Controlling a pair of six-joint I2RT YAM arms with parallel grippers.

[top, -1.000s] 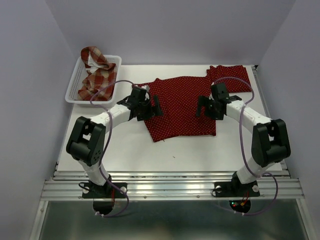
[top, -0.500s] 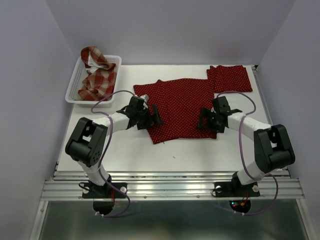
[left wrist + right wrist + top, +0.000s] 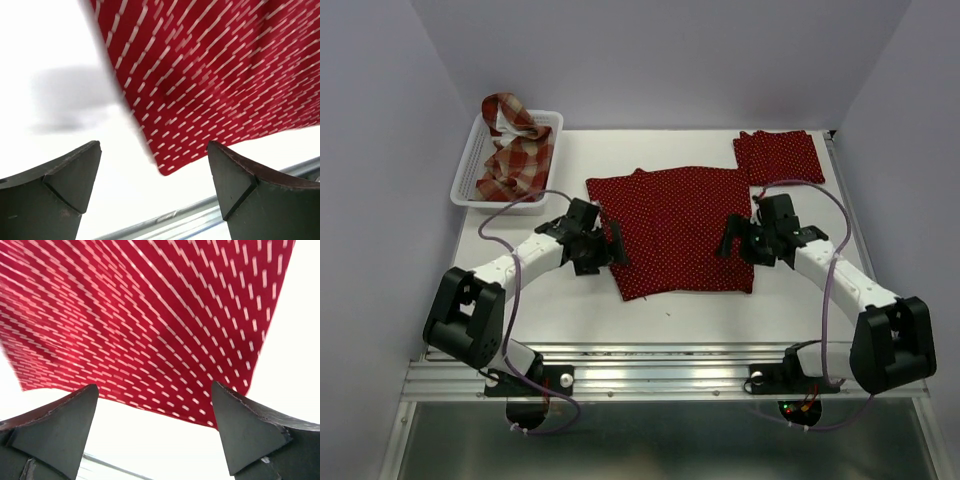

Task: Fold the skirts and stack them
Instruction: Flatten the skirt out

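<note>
Three skirts show. One dotted skirt (image 3: 675,232) lies flat mid-frame, nearly square, skewed so its lower-left corner points toward the bottom edge. A folded dotted skirt (image 3: 780,157) sits upper right. The plaid skirt (image 3: 515,152) is heaped in the basket (image 3: 466,170) upper left. Flanking the flat one's side edges, the left gripper (image 3: 608,247) and right gripper (image 3: 738,240) have jaws spread, gripping nothing.

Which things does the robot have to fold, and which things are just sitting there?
For the job:
- spread dotted skirt, flat in the middle
- folded dotted skirt, far right corner
- plaid skirt, bunched up at the far left

Just there:
- white basket, holding the plaid skirt
- table
</note>
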